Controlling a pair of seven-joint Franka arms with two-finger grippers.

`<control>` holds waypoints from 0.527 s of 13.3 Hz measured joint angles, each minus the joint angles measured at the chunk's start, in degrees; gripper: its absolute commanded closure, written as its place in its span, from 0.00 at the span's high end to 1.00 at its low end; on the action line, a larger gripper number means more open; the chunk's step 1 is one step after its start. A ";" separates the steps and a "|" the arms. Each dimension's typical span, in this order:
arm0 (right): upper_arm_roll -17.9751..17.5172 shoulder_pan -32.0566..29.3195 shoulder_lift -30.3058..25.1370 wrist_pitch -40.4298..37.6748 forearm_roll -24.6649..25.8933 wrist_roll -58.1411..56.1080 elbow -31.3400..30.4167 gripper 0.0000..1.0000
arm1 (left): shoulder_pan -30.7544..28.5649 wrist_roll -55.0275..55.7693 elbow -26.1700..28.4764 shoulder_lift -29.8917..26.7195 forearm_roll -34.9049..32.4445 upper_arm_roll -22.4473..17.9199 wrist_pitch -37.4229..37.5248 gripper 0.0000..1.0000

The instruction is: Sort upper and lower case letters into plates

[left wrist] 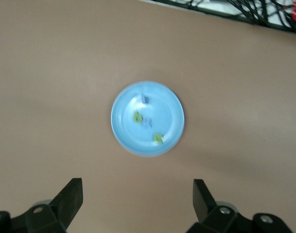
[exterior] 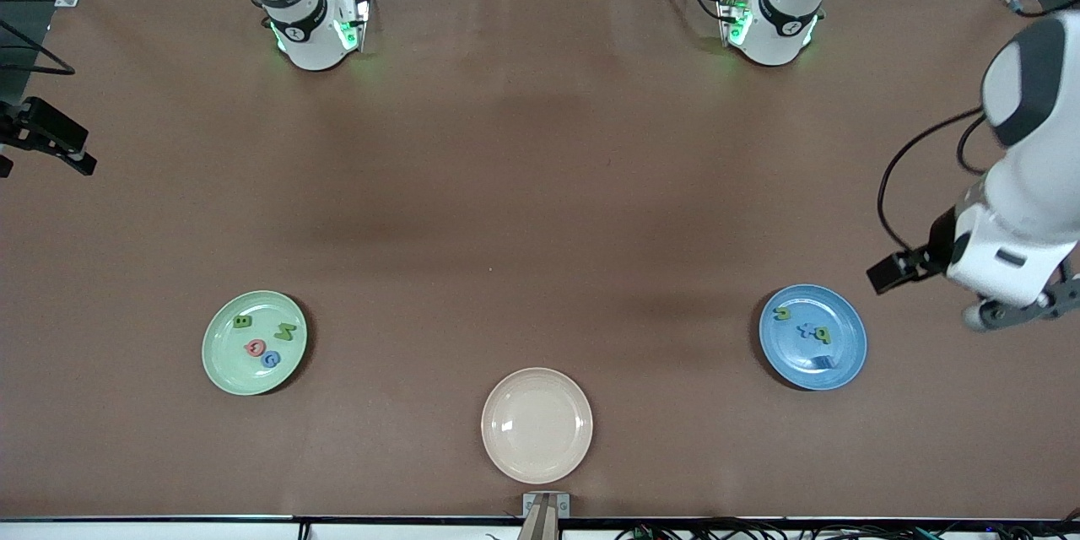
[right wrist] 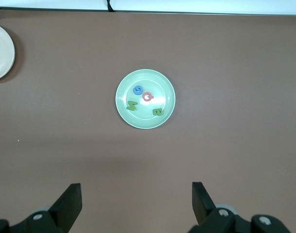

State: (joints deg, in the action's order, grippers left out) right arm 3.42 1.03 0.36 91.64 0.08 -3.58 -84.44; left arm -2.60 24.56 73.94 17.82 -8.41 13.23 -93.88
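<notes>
The pale green plate [exterior: 218, 354] [right wrist: 160, 87] holds several letters: a green B [exterior: 243, 321], a green M [exterior: 285, 332], a pink G [exterior: 254, 347] and a blue G [exterior: 270, 359]. The blue plate [exterior: 848, 354] [left wrist: 123, 131] holds a green n [exterior: 782, 313], a blue x [exterior: 808, 329] and two more small letters. My left gripper [exterior: 1017, 314] [left wrist: 137, 194] hangs open and empty over bare table beside the blue plate, toward the left arm's end. My right gripper [right wrist: 137, 194] is open and empty, high over the table near the green plate; the front view shows its fingers.
A cream plate [exterior: 537, 426] [right wrist: 0, 51] with nothing on it sits between the two plates, nearest the front camera. A black gripper [exterior: 51, 135] juts in at the right arm's end. The brown table [exterior: 540, 202] lies bare between the plates and the bases.
</notes>
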 measured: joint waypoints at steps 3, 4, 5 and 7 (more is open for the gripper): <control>0.00 -0.14 0.00 0.30 0.00 0.00 0.17 1.00 | -1.32 -4.91 0.29 -5.60 2.10 -0.11 4.24 1.00; 0.00 -0.26 0.00 1.03 0.00 0.00 0.21 1.00 | -1.54 -6.89 0.46 -6.81 2.29 -0.24 5.58 1.00; 0.00 -0.34 0.00 1.83 -0.03 0.00 0.23 1.00 | -1.69 -9.11 0.77 -7.83 2.54 -0.34 6.95 1.00; 0.00 -0.35 0.00 2.22 -0.04 0.00 0.29 1.00 | -2.47 -13.86 2.93 -10.10 3.84 -0.77 8.39 1.00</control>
State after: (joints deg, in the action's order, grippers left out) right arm 3.41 0.68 0.36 93.86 0.04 -3.58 -84.16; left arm -5.07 10.70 76.87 7.72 -4.56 12.46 -85.50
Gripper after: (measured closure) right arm 0.000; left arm 0.000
